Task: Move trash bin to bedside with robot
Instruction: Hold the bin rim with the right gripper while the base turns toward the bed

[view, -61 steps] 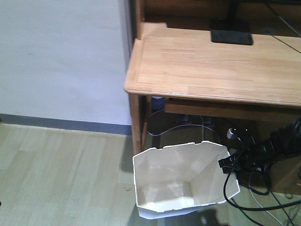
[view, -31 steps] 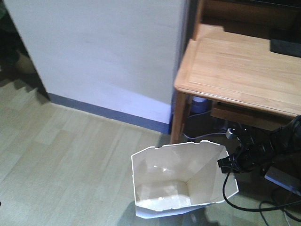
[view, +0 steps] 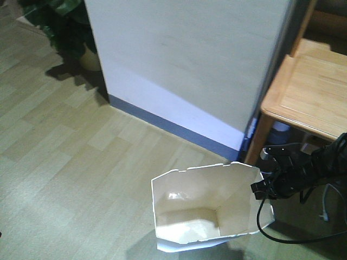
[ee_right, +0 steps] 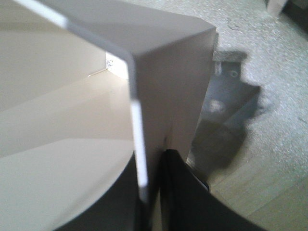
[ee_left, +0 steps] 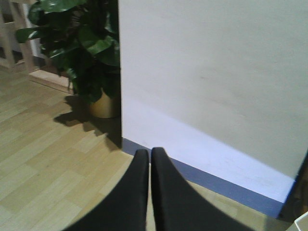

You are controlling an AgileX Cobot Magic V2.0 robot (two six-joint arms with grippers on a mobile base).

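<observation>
The white trash bin (view: 187, 211) with its angular rim and cream inside is held up off the wood floor at the bottom centre of the front view. My right gripper (view: 259, 188), on the thin black arm, is shut on the bin's right rim. In the right wrist view its two black fingers (ee_right: 180, 192) pinch the bin's thin white wall edge (ee_right: 137, 130), one inside and one outside. My left gripper (ee_left: 149, 153) is shut with nothing in it, hanging over floor and facing a wall. The bedside is out of view.
A white wall block (view: 190, 59) with a blue-grey skirting (view: 173, 127) stands just behind the bin. The corner of a light wooden desk (view: 312, 92) sits at the right. A potted plant (view: 59, 21) is at the far left corner. A black cable (view: 282, 235) trails by the bin.
The view has swung left: the desk slid off to the right, the wall block and plant came in. The bin and right gripper keep their place in the frame.
</observation>
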